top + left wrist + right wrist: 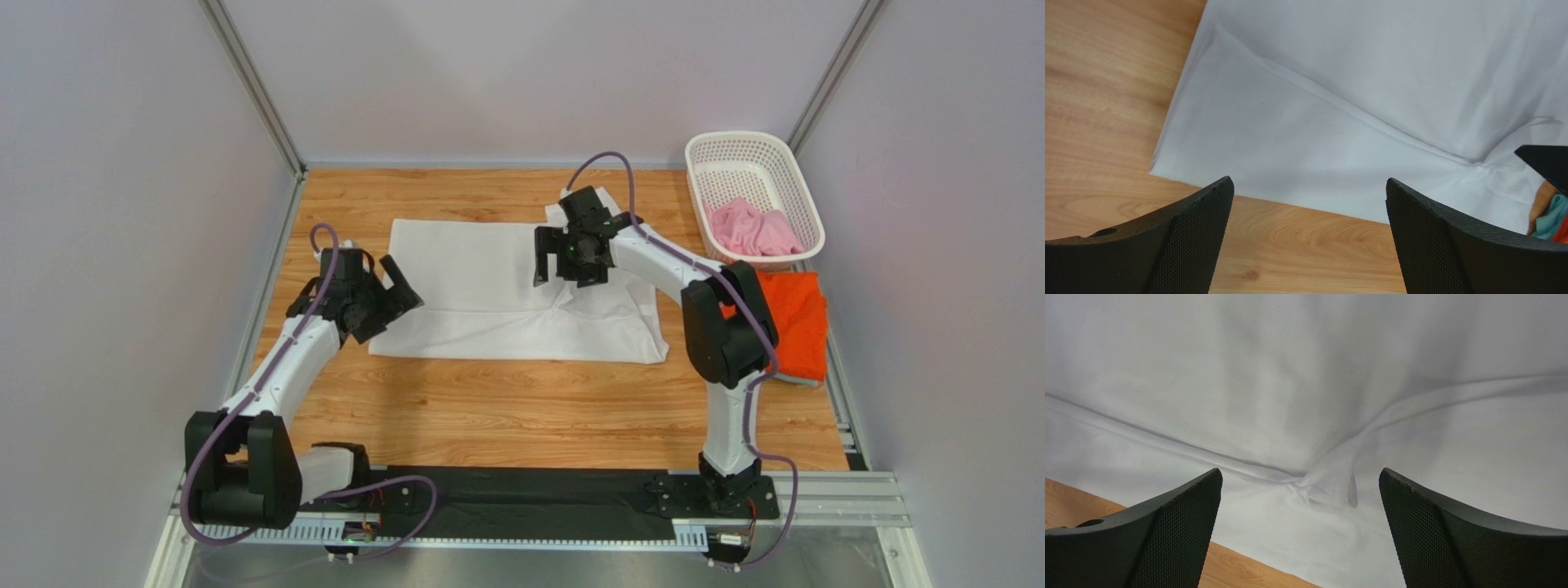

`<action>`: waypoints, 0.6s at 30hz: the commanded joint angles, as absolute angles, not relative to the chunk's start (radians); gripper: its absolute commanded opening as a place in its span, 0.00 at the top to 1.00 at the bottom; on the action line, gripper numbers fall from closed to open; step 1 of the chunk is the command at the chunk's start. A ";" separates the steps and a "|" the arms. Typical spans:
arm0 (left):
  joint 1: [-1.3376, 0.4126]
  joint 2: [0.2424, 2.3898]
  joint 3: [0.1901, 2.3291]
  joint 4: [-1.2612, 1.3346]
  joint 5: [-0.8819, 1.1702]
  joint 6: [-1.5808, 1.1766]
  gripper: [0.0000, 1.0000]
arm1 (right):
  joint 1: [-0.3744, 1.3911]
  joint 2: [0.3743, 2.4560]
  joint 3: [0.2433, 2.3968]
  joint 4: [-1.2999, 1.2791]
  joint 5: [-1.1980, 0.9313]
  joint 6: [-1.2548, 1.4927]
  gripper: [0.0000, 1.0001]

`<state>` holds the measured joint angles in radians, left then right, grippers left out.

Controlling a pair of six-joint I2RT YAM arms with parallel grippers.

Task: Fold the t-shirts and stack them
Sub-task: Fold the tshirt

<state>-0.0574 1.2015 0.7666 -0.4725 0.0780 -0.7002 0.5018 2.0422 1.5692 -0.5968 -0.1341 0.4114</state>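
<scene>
A white t-shirt lies partly folded in the middle of the wooden table. It fills the left wrist view and the right wrist view. My left gripper is open and empty at the shirt's left edge. My right gripper is open and empty above the shirt's right part, over a small pucker in the cloth. An orange t-shirt lies folded at the right edge. A pale pink t-shirt lies crumpled in the basket.
A white plastic lattice basket stands at the back right corner. Grey walls and metal rails enclose the table. A black strip runs along the near edge by the arm bases.
</scene>
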 commanded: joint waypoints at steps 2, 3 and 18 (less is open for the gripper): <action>-0.054 1.230 0.759 -0.215 0.202 -0.675 0.00 | 0.503 1.826 1.418 -0.609 -0.002 0.454 0.00; -0.054 1.253 0.756 -0.197 0.216 -0.678 0.00 | 0.503 1.801 1.390 -0.606 0.062 0.457 0.00; -0.054 1.579 0.848 -0.325 0.226 -0.678 0.00 | 0.448 1.703 1.023 -0.535 0.037 0.445 0.00</action>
